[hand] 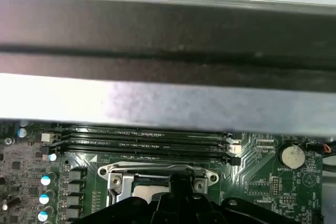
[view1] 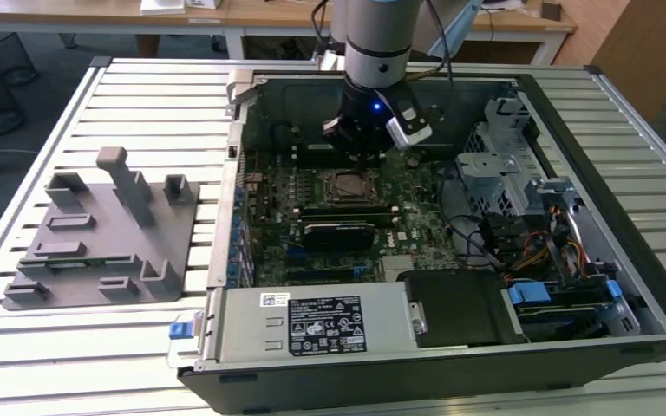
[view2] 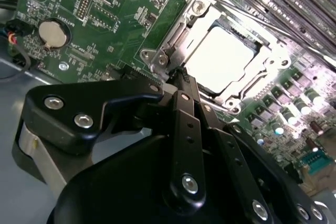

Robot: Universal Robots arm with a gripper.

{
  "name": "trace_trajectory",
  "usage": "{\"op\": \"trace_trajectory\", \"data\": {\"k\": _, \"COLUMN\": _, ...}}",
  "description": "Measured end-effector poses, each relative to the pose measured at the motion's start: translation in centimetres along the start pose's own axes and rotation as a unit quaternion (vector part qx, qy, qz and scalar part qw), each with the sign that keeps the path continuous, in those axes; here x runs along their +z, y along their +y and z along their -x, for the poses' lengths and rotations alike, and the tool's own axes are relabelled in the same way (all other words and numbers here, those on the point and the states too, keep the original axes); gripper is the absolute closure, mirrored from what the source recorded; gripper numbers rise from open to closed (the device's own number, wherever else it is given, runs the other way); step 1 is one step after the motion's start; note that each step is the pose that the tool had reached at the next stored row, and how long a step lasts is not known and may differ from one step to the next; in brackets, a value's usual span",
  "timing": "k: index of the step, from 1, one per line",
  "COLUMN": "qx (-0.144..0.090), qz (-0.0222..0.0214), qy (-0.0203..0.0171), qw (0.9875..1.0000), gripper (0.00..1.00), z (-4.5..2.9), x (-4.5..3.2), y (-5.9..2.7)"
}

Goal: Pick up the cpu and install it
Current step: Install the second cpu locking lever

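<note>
The cpu [view2: 219, 62] lies flat inside the motherboard socket, its bright silver top framed by the socket's metal frame [view2: 157, 59]. My gripper [view2: 184, 77] hangs just above the socket's edge with its black fingers [view2: 187, 129] drawn together and nothing between them. In the exterior view the gripper [view1: 362, 149] is inside the open computer case, right over the socket [view1: 345, 185]. In the first wrist view the gripper's black body [hand: 178, 203] covers part of the socket frame [hand: 119, 178], and a pale strip of the cpu [hand: 149, 186] shows.
A grey fixture plate with upright posts [view1: 101, 234] lies on the slatted table at the exterior view's left. Memory slots [hand: 142, 142] and the case wall [hand: 168, 98] sit close behind the socket. A coin battery [view2: 54, 33], drive cage [view1: 506, 165] and power supply [view1: 310, 325] surround it.
</note>
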State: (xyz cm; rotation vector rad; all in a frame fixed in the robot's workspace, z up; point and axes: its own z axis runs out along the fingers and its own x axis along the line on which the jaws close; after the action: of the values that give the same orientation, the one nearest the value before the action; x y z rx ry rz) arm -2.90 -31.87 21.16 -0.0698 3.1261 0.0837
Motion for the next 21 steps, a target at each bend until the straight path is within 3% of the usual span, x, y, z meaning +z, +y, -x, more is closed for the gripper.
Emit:
{"op": "trace_trajectory", "data": {"k": 7, "qx": 0.0, "qz": 0.0, "qy": 0.0, "qw": 1.0, "gripper": 0.89, "z": -0.01, "x": -0.2, "y": -0.33}}
{"op": "trace_trajectory", "data": {"k": 21, "qx": 0.0, "qz": -0.0001, "qy": 0.0, "qw": 1.0, "gripper": 0.89, "z": -0.1, "x": -0.3, "y": -2.36}}
